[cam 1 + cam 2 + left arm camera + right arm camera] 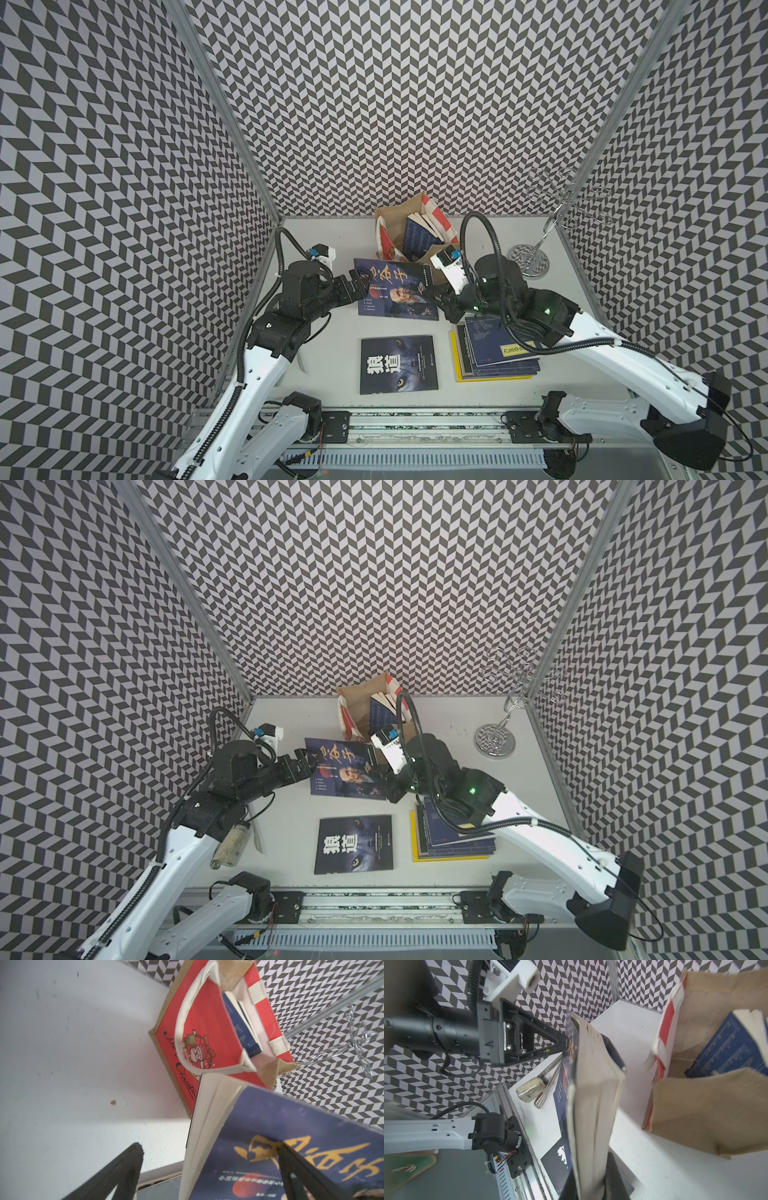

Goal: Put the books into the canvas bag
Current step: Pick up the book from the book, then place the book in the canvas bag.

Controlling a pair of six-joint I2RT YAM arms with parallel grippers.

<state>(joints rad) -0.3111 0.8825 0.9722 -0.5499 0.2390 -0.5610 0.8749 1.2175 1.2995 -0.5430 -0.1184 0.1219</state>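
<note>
A navy book with an orange title (397,291) (345,773) is lifted off the table just in front of the canvas bag (432,216) (353,706). My right gripper (436,297) (591,1184) is shut on its right edge. My left gripper (361,280) (209,1147) is open and straddles the book's left edge, with one finger (291,1163) over the cover. The bag stands open at the back, and navy books (241,1022) lean inside it. A black wolf-eye book (399,365) lies flat at the front. A stack of books (494,353) lies under my right arm.
A wire metal stand (536,257) on a round base stands at the back right. A small bottle (230,845) and a metal spatula (548,1088) lie by the left wall under my left arm. An aluminium rail (415,424) runs along the front edge.
</note>
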